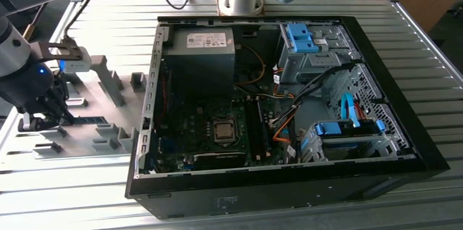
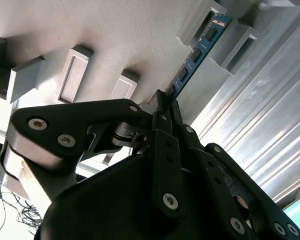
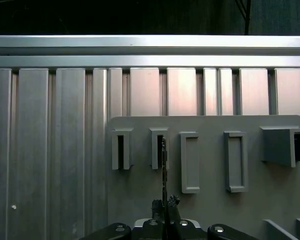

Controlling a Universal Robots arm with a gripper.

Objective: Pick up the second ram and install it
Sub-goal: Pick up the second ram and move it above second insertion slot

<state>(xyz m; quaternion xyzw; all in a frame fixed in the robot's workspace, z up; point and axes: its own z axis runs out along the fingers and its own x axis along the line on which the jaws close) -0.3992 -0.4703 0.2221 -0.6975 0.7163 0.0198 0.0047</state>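
Here we find the claw (image 2: 164, 102) clamped tight on one end of the memory stick (image 2: 195, 55), whose far end is free beside a grey holder block (image 3: 154, 150) on the plate (image 3: 270, 200) near the edge of the counter (image 1: 123, 13) at the exterior view's left; other blocks (image 3: 190, 136) flank it, with the open computer case (image 1: 416, 138) beside the plate.

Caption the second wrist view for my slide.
Gripper shut on the ram, whose far end is clear of the grey holders.

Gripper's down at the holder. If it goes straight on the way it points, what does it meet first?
Most likely the grey holder plate just ahead. The gripper looks shut on the ram, whose far end is clear of the holder blocks on that plate. Depth is unclear.
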